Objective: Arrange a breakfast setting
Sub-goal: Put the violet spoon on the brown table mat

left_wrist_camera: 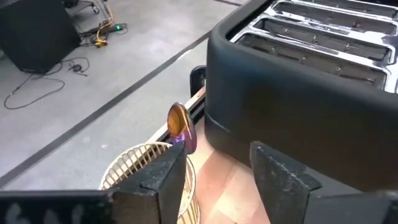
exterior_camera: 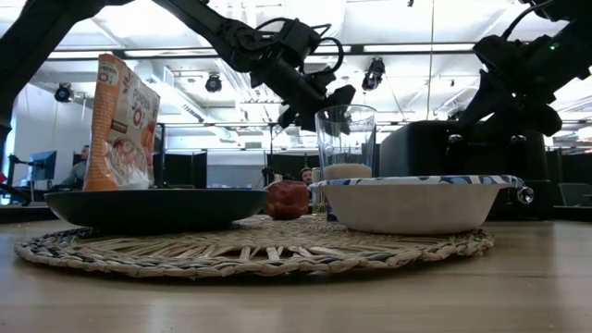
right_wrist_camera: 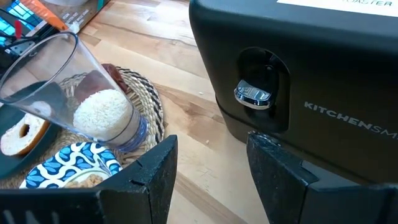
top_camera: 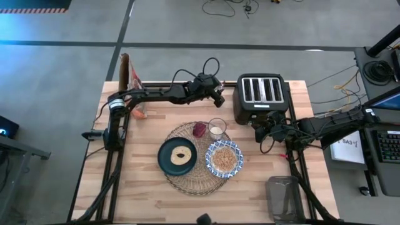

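Table: black 4-slot toaster at far edge. Round woven placemat centered, holding teal plate with bagel, patterned bowl, glass toward far side. Left gripper over far edge beside toaster, fingers apart, empty. Right gripper near toaster's front, fingers apart, empty.

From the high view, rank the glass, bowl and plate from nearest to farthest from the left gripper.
1. Glass, just below the left gripper, at the mat's top edge.
2. Bowl, lower right on the mat.
3. Plate, lower left on the mat.
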Available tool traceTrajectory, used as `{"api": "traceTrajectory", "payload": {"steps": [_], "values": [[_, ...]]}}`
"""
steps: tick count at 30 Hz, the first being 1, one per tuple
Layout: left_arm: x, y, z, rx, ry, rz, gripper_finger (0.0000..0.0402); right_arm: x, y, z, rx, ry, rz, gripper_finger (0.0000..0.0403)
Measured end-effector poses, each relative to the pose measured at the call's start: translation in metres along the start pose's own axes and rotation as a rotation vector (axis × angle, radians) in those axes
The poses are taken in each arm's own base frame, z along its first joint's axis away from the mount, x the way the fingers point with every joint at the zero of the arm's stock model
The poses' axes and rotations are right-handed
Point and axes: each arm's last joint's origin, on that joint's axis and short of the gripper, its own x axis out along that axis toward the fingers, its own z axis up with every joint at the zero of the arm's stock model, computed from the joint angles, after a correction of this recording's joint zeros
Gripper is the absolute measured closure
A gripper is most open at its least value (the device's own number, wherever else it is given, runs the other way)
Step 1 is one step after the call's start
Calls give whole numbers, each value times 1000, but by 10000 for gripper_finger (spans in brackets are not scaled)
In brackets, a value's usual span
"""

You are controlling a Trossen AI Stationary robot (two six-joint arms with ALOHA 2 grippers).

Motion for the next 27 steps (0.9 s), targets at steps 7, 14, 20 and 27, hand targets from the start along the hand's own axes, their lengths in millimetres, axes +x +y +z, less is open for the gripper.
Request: {"api": "traceTrajectory", "payload": {"steps": [7,14,20,27], "values": [[5,-2,1,0,-49,-40,237,0,0,0,0,0,0,220],[29,8,-12,-37,-96,1,243,0,0,0,0,0,0,220],[40,9,-17,-56,-161,55,243,0,0,0,0,0,0,220],[48,9,-27,-65,-154,58,243,0,0,0,0,0,0,220]]}}
